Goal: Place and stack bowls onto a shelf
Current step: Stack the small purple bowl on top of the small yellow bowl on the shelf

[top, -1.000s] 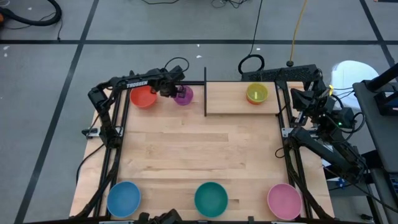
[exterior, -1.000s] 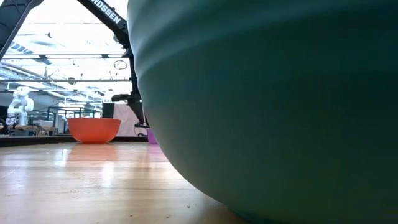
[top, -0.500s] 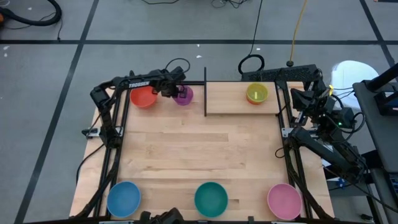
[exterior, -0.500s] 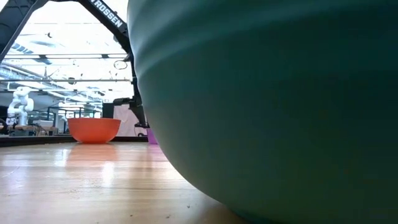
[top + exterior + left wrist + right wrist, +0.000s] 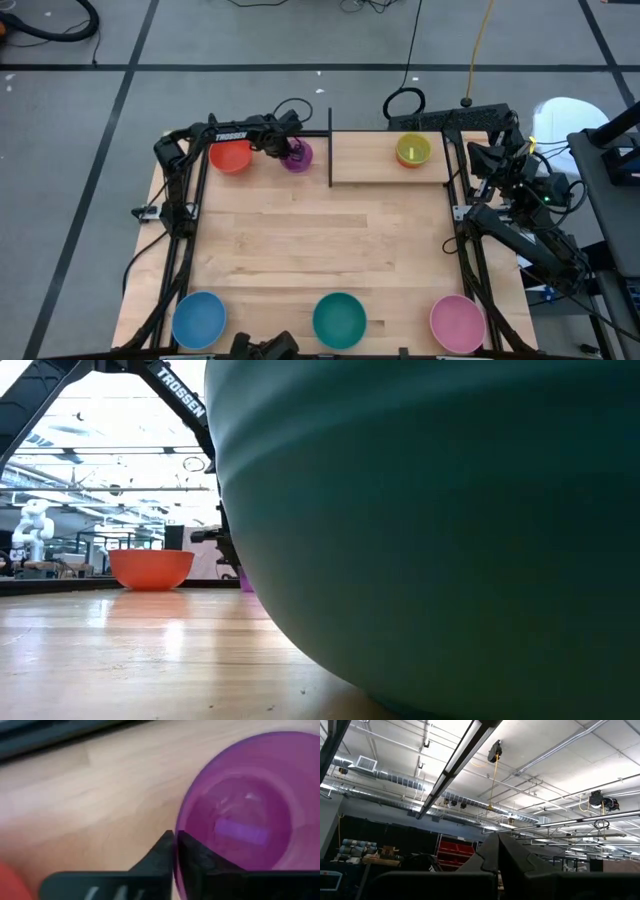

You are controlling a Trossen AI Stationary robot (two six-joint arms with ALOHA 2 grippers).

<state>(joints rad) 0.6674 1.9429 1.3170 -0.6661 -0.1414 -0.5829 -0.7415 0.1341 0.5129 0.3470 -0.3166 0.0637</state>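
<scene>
Wooden counter [image 5: 320, 250] carries everything. Shelf [image 5: 385, 165] sits at its far edge w/ a yellow bowl [image 5: 412, 150] on it (nested in an orange one). Near edge: blue bowl [image 5: 198, 319], teal bowl [image 5: 339, 319], pink bowl [image 5: 457, 322] in a row. Far left corner: red-orange bowl [image 5: 231, 156], purple bowl [image 5: 296, 155] just beside it. Left end effector [image 5: 175, 851] pinches the purple bowl's rim, one finger inside, one outside. Right end effector [image 5: 499, 851] is pressed together, parked off the counter's right side, pointing at the ceiling.
</scene>
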